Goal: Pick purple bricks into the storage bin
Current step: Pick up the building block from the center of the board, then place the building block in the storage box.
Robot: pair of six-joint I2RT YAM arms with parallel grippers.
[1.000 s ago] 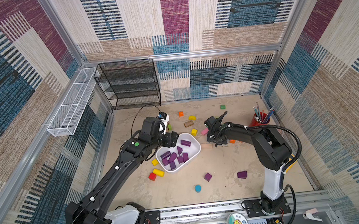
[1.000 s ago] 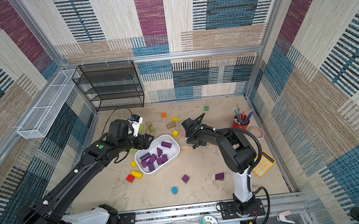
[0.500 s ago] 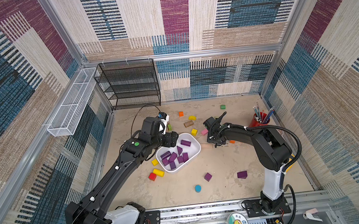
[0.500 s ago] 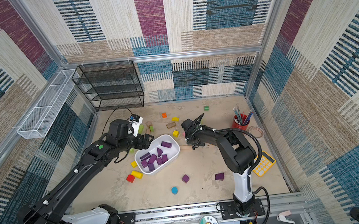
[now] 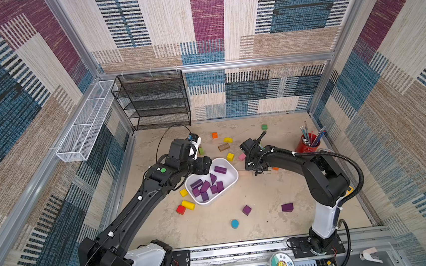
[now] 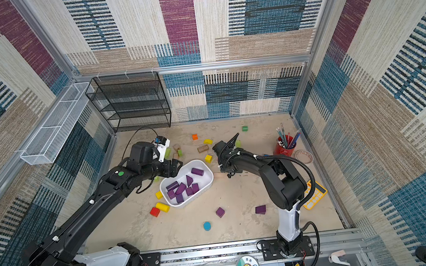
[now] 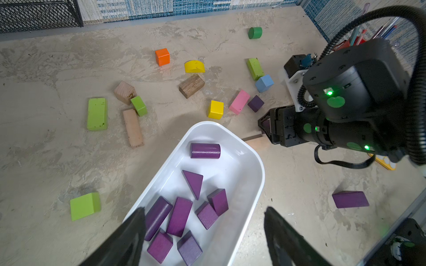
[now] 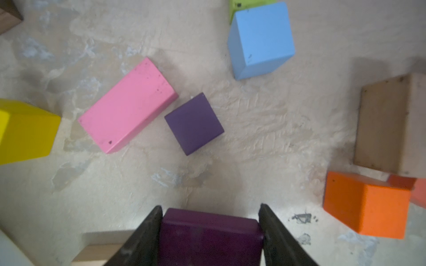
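The mottled beige table (image 5: 263, 192) carries the white storage bin (image 5: 232, 177), a scatter of coloured blocks (image 5: 230, 157) around it, two purple bricks (image 5: 247, 210) near the front, a red pen cup (image 5: 307, 147) and, at the back, a black mesh rack (image 5: 152, 102)

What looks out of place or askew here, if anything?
The storage bin sits diagonal on the table. Outside it: a purple cube beside the pink bar, a second purple cube and a purple block near the front, plus one purple brick in the right gripper. Nothing looks damaged.
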